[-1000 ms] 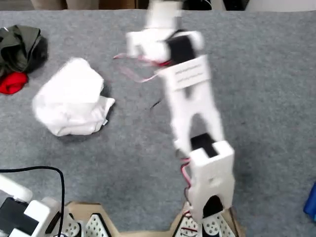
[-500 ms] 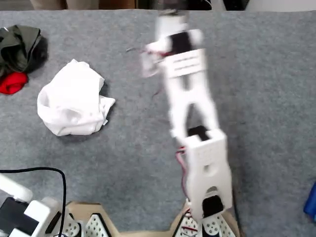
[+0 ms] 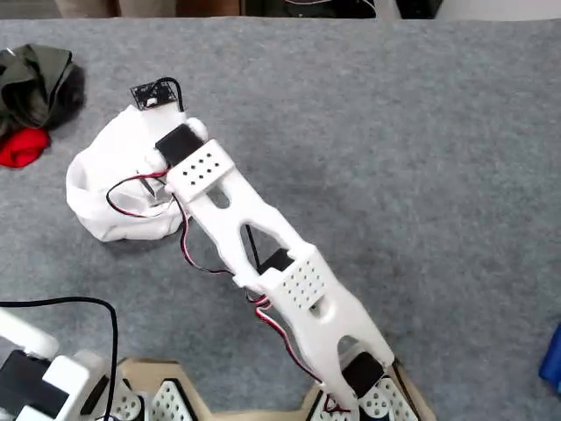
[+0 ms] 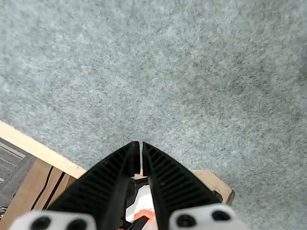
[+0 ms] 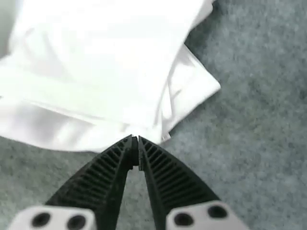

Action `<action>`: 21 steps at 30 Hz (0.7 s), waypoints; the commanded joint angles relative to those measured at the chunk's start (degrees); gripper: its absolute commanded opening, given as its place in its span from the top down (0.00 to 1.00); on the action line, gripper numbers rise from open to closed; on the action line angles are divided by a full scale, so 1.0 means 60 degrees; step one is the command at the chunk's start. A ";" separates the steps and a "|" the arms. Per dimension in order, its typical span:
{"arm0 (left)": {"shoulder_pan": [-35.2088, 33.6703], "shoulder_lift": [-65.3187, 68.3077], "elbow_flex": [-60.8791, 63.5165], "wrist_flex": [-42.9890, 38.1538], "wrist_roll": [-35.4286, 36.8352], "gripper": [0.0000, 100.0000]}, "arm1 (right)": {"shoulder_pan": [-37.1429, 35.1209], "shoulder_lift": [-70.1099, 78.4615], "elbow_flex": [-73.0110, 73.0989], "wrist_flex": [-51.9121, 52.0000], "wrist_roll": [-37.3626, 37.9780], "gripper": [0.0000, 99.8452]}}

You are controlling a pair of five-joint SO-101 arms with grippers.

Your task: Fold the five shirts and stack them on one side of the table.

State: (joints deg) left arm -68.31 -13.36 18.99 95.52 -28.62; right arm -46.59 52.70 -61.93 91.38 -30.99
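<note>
Right wrist view: the right jaws are pressed together with nothing between them. Their tips sit right at the edge of a white shirt (image 5: pixel 96 62). I cannot tell if they touch it. The shirt lies in a soft, crumpled heap just past the tips and spreads out beyond them. One folded corner of it sticks out to one side of the jaws. The grey counter (image 5: pixel 249 143) shows below and beside the jaws.

In the left wrist view, the left jaws are together too and hold nothing. Grey counter stretches out past their tips. A wooden edge (image 4: pixel 29 143) runs close under them.

In the high view, the left arm (image 3: pixel 70 373) is tucked low at the near edge, with a black cable (image 3: pixel 96 307) looping by it. The right arm (image 3: pixel 263 237) reaches from the near edge across the counter, and its far end is over the white shirt. Well past the right jaws, near the far corner, lies a dark green shirt (image 3: pixel 35 74) in a bundle. A red shirt (image 3: pixel 22 147) lies just beside it, closer to the white one. Far off on the other side of the right arm, a bit of something blue (image 3: pixel 552 355) peeks in at the edge.
</note>
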 commanded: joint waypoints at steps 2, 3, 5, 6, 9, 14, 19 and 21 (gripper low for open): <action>0.0073 -0.0051 -0.0044 -0.0029 0.0000 0.97 | -0.0081 -0.0051 -0.0520 -0.0762 -0.0161 0.96; 0.0088 -0.0051 -0.0044 -0.0029 0.0000 0.97 | -0.0081 -0.0022 -0.0520 -0.0835 -0.0161 0.93; 0.0117 -0.0051 -0.0044 -0.0029 0.0000 0.97 | -0.0081 0.0168 -0.0579 -0.1011 -0.0337 0.87; 0.0117 -0.0051 -0.0044 -0.0029 0.0000 0.97 | -0.0081 0.0271 -0.0593 -0.1084 -0.0484 0.86; 0.0117 -0.0051 -0.0044 -0.0029 -0.0015 0.97 | -0.0081 0.0652 -0.0593 -0.1289 -0.0630 0.86; 0.0117 -0.0051 -0.0044 -0.0029 -0.0029 0.97 | -0.0022 0.1062 -0.0608 -0.1582 -0.0630 0.87; 0.0117 -0.0051 -0.0044 -0.0029 -0.0044 0.97 | -0.0022 0.1077 -0.0608 -0.1597 -0.0630 0.87; 0.0117 -0.0051 -0.0044 -0.0029 -0.0044 0.97 | -0.0022 0.1092 -0.0593 -0.1568 -0.0630 0.87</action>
State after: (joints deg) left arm -68.31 -13.36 18.99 95.43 -28.62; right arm -46.68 59.47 -61.85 82.68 -34.24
